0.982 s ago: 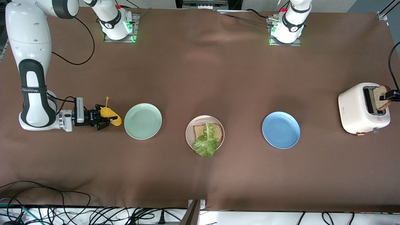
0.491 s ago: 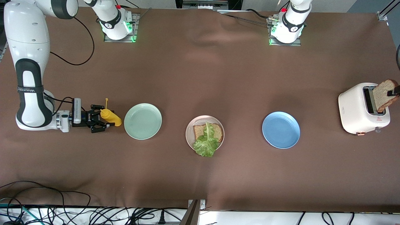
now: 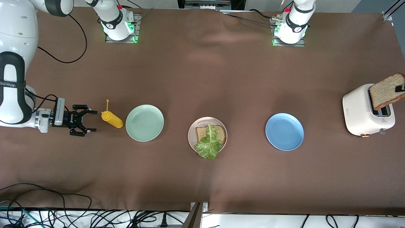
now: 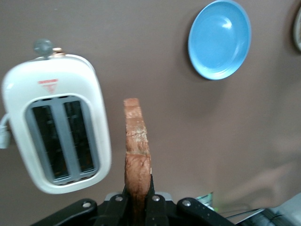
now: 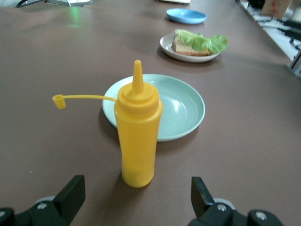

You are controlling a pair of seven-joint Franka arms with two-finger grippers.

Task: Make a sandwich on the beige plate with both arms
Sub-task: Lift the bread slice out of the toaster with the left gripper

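so i'm mid-sandwich here. my left gripper (image 4: 138, 203) is clamped on the second bread slice (image 3: 386, 91), holding it edge-on in the air just above the toaster (image 3: 360, 110) at the left arm's end of the table. the slots look empty from my left wrist view.

the beige plate (image 3: 191, 139) sits in the middle of the table, between the mint green plate (image 3: 145, 123) and the blue plate (image 3: 284, 131). it already has the bottom slice (image 3: 201, 133) on it, with the lettuce leaf (image 3: 208, 145) draped on top and hanging over the plate's rim on the front-camera side.

my right gripper (image 3: 87, 121) has its fingers spread wide with nothing in them, low over the table just beside the yellow squeeze bottle (image 3: 112, 118), not touching it. the bottle stands upright beside the mint plate with its cap dangling off on its tether. that arm looks done with its bit, i'd guess.

next move as i see it: carry the slice over the blue plate to the beige one, turn it flat, and set it square on the lettuce without dragging the leaf off.

writing: there's a small red triangle mark with tiny text on the toaster, too small to read. lettering on my right arm's band, can't make it out either.
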